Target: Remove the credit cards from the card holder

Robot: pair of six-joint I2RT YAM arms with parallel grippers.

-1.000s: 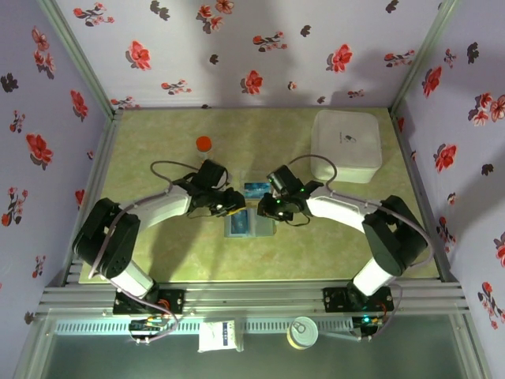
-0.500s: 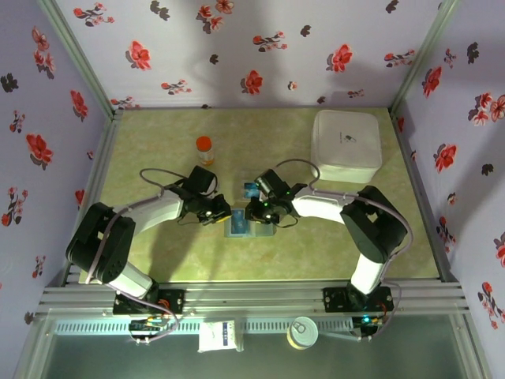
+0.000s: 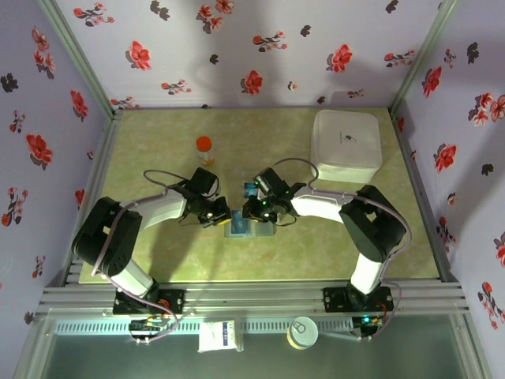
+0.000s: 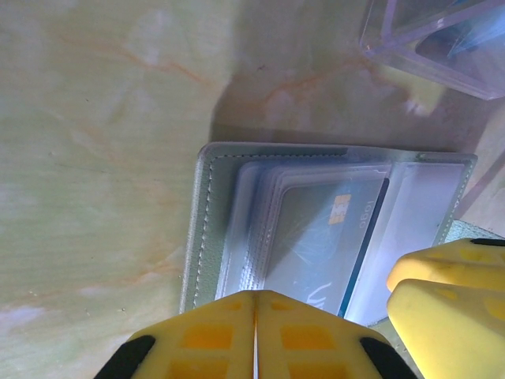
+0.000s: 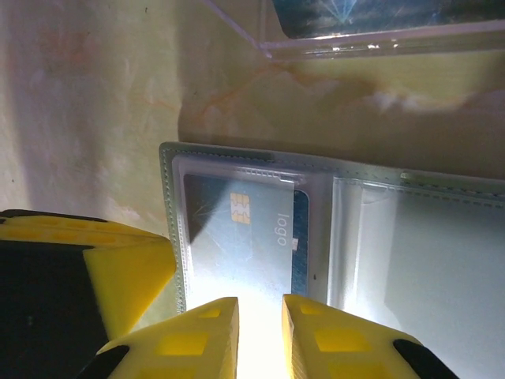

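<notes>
White arm links (image 3: 158, 210), black joints (image 3: 109, 238), looping grey cables (image 3: 155, 174), yellow tool fingers (image 4: 207, 335).

I see a pale green worktop (image 3: 158, 158) marbled with orange veins, and lilac walls (image 3: 260, 47) printed with red and dark flowers. The card holder (image 4: 201, 229) is grey-green with pale stitching. Its credit card (image 5: 229, 237) is blue with a gold chip. My left claw (image 4: 255, 324) and right claw (image 5: 260, 316) are yellow.

card holder (image 4: 202, 237) partly behind fingers (image 4: 197, 341) (yellow), clear sheet (image 4: 418, 39) cropped
</notes>
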